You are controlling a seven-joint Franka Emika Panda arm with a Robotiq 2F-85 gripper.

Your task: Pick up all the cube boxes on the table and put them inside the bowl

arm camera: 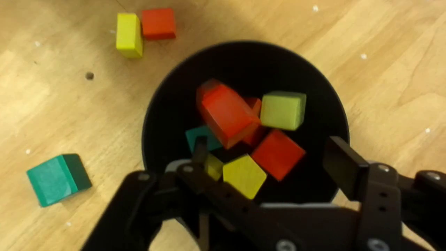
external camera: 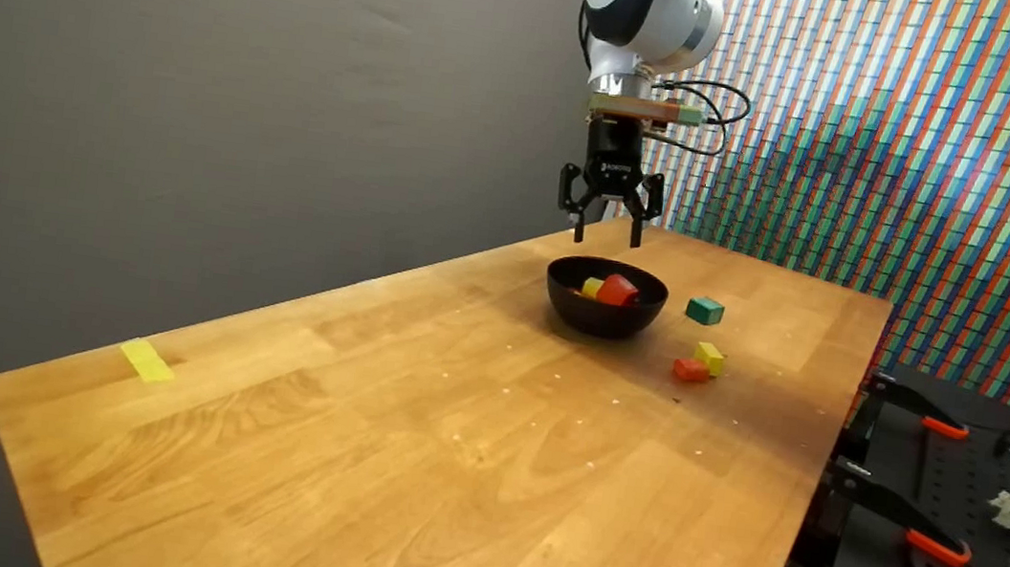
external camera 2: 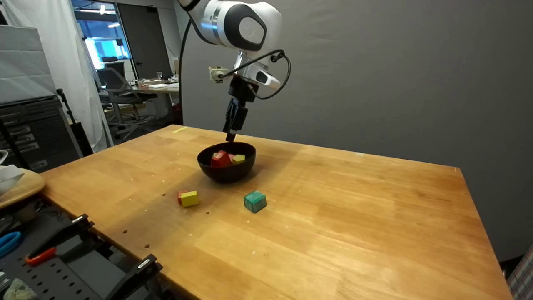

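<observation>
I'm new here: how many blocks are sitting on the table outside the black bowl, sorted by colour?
Green block: 1
Yellow block: 1
Red block: 1
Total on the table, outside the black bowl: 3

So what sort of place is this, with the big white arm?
Most likely a robotics lab or workshop, perhaps in an office building: a robot arm over a wooden table, a perforated dark board beside it, and an office chair in the background.
</observation>
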